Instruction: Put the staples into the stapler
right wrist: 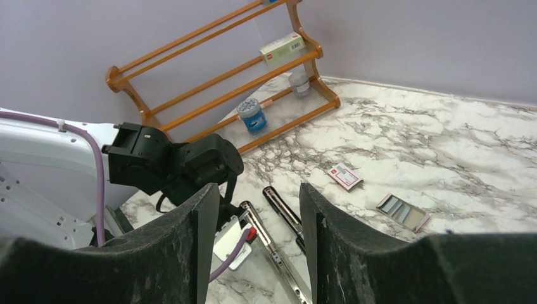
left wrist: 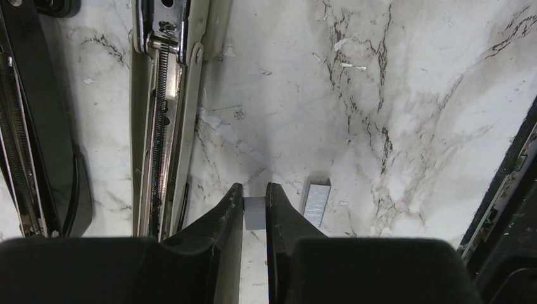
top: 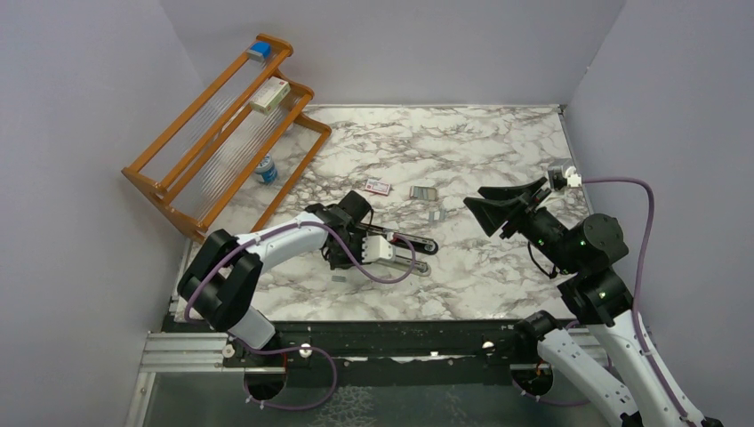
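- Pinching one grey staple strip (left wrist: 254, 215) between the narrowed left fingers (left wrist: 221, 218), close to the marble table (left wrist: 392, 95).
- Lying flat just right of those fingers: a second staple strip (left wrist: 315, 201).
- Lying opened just left: the stapler (left wrist: 166, 120), silver rail facing up, black arm beside it.
- Hovering well to the right, right fingers (right wrist: 196, 253) standing apart, grasping nothing.

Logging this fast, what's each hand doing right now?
Left hand: closed on a staple strip.
Right hand: open, holding nothing.
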`<state>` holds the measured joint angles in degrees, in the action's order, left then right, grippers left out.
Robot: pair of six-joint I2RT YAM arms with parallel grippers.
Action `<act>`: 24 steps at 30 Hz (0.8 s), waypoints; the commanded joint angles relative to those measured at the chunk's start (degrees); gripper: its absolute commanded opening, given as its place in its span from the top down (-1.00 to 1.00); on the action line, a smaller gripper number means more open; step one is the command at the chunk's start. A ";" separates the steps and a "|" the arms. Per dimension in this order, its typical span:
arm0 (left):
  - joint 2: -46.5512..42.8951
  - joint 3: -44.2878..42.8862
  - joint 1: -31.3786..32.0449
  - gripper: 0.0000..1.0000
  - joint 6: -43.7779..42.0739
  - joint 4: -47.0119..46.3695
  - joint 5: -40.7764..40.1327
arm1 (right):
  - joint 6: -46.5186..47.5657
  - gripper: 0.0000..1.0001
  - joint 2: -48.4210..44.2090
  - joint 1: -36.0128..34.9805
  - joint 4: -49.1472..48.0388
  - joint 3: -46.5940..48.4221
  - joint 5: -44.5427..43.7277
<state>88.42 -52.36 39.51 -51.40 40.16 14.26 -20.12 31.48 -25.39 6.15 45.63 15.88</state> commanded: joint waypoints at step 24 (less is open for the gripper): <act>2.44 -1.24 0.66 0.28 1.31 0.97 -0.41 | 0.13 -0.07 0.05 0.25 1.27 0.76 -0.65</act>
<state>91.13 -52.34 39.92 -50.00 40.69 14.06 -20.10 31.38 -25.39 6.22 45.52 15.81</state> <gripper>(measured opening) 0.344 0.531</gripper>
